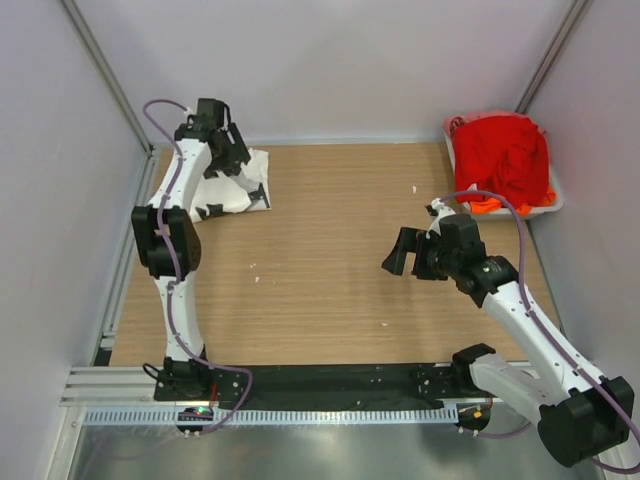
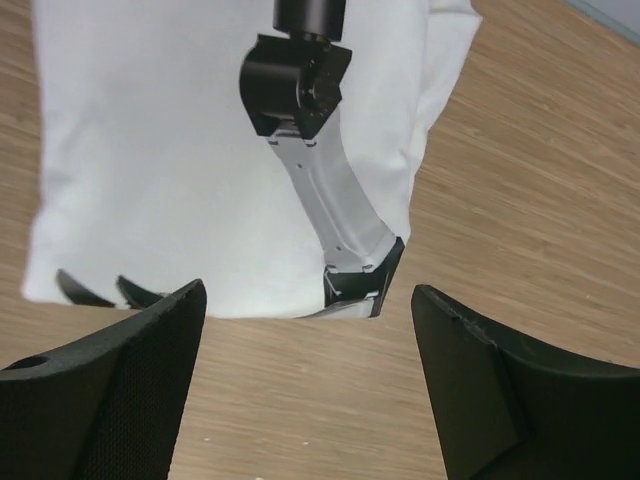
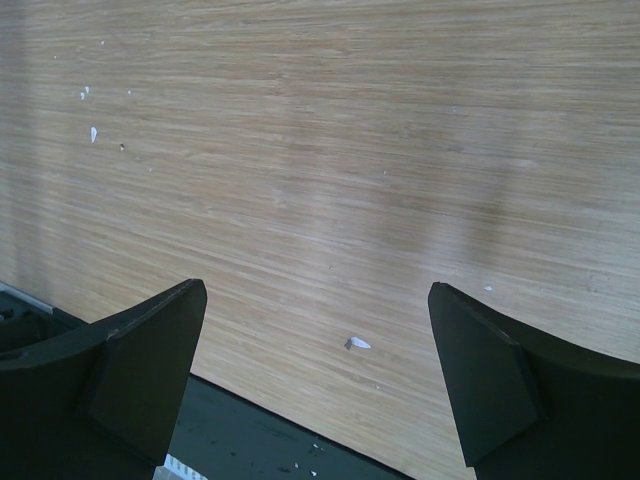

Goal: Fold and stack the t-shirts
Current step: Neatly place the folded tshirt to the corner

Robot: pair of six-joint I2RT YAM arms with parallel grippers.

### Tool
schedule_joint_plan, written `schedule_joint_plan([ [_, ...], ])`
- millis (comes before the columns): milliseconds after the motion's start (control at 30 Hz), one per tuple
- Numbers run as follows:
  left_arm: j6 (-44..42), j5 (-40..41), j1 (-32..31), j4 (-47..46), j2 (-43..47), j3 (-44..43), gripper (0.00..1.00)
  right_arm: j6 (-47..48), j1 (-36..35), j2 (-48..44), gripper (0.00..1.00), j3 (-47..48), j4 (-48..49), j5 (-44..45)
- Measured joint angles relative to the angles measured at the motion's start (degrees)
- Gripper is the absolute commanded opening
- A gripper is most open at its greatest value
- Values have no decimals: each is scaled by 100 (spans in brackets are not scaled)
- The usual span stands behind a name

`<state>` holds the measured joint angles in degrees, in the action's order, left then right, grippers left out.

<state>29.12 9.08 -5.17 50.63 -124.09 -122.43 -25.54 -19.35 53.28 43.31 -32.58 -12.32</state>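
A white t-shirt with small black marks lies folded at the table's far left. My left gripper hangs just over it, open and holding nothing. In the left wrist view the white t-shirt fills the top, and the left gripper spans bare wood just past the shirt's edge. Red t-shirts and an orange one are heaped at the far right. My right gripper hovers open at mid-table, to the right of centre. The right wrist view shows the right gripper empty above wood.
A pale plastic tub holds the red and orange heap in the far right corner. Small white flecks dot the wooden table. The black base strip runs along the near edge. Walls close in at left, right and back.
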Motion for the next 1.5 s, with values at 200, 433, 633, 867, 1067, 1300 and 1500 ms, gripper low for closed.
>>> schedule_joint_plan([
  [200,428,-680,144,-457,-850,175,80,2,0,-31,100,0,0,2],
  [433,286,-802,199,-321,-1526,-315,74,0,0,-46,100,-4,7,-4],
  [633,-9,-813,387,-175,-1735,-511,71,0,0,-92,100,-15,22,-48],
  [867,-450,-619,916,133,-2057,-1093,70,0,-4,-181,100,-26,48,-125],
  [1067,-605,-522,1429,350,-2328,-1593,68,0,-4,-227,100,-37,96,-179],
  [1300,-719,-459,1843,435,-2485,-1875,70,0,-4,-227,100,-79,127,-219],
  [1500,-708,-448,1945,485,-2597,-2103,77,0,-4,-225,100,-81,133,-245],
])
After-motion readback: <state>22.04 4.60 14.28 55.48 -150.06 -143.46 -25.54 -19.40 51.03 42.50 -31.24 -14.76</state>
